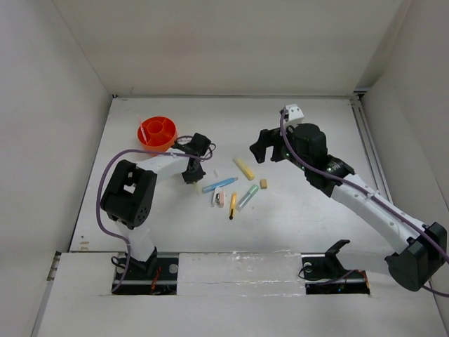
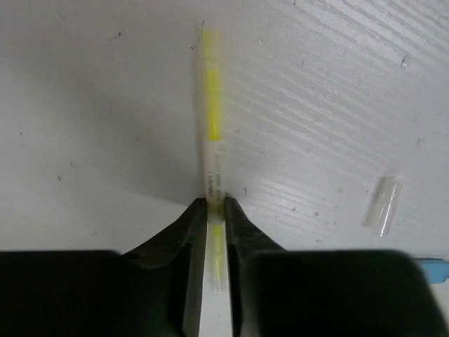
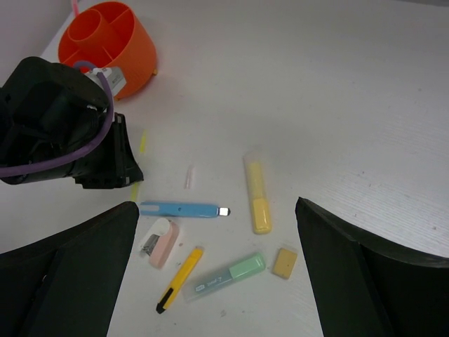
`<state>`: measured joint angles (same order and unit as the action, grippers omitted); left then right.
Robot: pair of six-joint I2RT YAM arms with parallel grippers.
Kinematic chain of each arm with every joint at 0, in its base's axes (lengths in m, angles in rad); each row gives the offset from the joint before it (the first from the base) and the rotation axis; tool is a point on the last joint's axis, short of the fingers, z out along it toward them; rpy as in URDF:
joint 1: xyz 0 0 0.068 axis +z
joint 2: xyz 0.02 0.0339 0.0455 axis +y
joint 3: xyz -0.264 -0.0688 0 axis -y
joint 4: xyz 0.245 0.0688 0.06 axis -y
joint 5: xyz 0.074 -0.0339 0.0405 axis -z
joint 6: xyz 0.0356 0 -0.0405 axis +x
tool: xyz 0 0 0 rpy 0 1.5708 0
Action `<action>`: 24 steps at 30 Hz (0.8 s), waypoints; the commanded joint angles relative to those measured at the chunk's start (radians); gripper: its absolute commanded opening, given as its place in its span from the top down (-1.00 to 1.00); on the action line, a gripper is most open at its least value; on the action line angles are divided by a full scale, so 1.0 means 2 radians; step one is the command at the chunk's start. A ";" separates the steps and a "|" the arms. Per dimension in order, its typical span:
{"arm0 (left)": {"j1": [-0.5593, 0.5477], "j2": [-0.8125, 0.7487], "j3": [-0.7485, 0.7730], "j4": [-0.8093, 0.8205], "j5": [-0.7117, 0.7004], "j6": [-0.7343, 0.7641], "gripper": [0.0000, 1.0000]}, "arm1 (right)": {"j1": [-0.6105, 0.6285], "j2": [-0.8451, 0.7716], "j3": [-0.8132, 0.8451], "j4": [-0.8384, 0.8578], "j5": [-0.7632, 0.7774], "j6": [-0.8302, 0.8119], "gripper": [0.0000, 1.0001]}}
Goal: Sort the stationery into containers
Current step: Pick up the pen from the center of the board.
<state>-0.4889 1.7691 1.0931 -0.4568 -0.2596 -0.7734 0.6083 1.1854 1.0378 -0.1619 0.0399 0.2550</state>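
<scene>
My left gripper (image 1: 193, 172) is shut on a thin yellow pen (image 2: 210, 126), which sticks out ahead of the fingers low over the table; it also shows in the right wrist view (image 3: 142, 140). The orange tub (image 1: 156, 133) with inner dividers stands just behind and left of it. My right gripper (image 1: 263, 147) is open and empty, hovering above the loose stationery: a blue pen (image 3: 184, 209), a yellow highlighter (image 3: 257, 196), a pale green highlighter (image 3: 226, 276), a yellow black-tipped piece (image 3: 179, 279), a white-pink eraser (image 3: 160, 242) and a tan eraser (image 3: 285, 262).
A small clear cap (image 2: 384, 205) lies on the table right of the left gripper. A pink stick pokes out of the tub (image 3: 74, 5). White walls enclose the table on the left, back and right.
</scene>
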 commanded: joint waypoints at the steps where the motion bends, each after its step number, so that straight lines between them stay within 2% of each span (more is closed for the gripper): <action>1: 0.002 0.030 -0.012 -0.021 0.009 -0.007 0.86 | 0.001 -0.015 0.000 0.034 -0.015 0.003 -1.00; 2: 0.002 0.025 -0.018 -0.021 0.009 -0.007 0.97 | 0.001 -0.015 0.000 0.040 -0.021 0.003 -1.00; 3: 0.008 0.014 -0.023 -0.021 0.009 -0.007 1.00 | 0.001 -0.008 -0.006 0.051 -0.026 0.003 -1.00; 7: 0.017 -0.023 -0.016 -0.035 -0.021 -0.007 1.00 | 0.001 0.035 0.004 0.064 -0.068 -0.004 -0.98; 10: 0.017 -0.061 0.009 -0.049 -0.048 -0.001 1.00 | 0.018 0.084 0.028 0.064 -0.068 -0.021 -0.95; 16: 0.007 -0.155 0.042 -0.066 -0.058 0.044 1.00 | 0.047 0.239 0.160 -0.051 -0.012 -0.049 -0.93; 20: 0.007 -0.213 0.059 -0.097 -0.078 0.068 1.00 | 0.071 0.299 0.209 -0.076 0.005 -0.053 -0.83; 24: 0.041 -0.258 0.050 -0.106 -0.073 0.075 1.00 | 0.085 0.354 0.263 -0.114 0.041 -0.053 -0.74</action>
<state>-0.4492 1.3025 1.1957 -0.5930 -0.3740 -0.6609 0.7574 1.8572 1.4666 -0.3195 0.0517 0.1677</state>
